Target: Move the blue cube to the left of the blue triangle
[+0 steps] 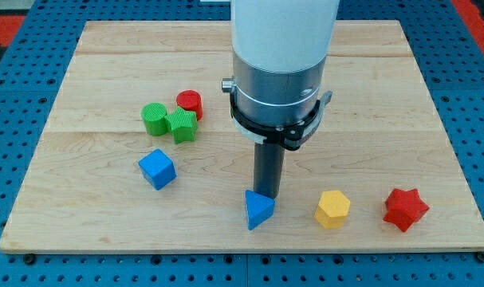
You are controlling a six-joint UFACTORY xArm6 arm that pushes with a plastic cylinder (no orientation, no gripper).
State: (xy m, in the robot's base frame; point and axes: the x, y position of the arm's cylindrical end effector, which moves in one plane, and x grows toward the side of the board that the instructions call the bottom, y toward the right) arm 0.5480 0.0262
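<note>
The blue cube (157, 169) sits on the wooden board (369, 96) left of centre. The blue triangle (258, 210) lies near the view's bottom, to the right of the cube and lower. My tip (267, 194) stands just behind the triangle's top edge, touching or nearly touching it. The cube is well to the left of the tip, with open board between them.
A green cylinder (154, 118), a green star-like block (182, 125) and a red cylinder (189, 102) cluster above the blue cube. A yellow hexagonal block (332, 209) and a red star (405, 209) lie right of the triangle near the bottom edge.
</note>
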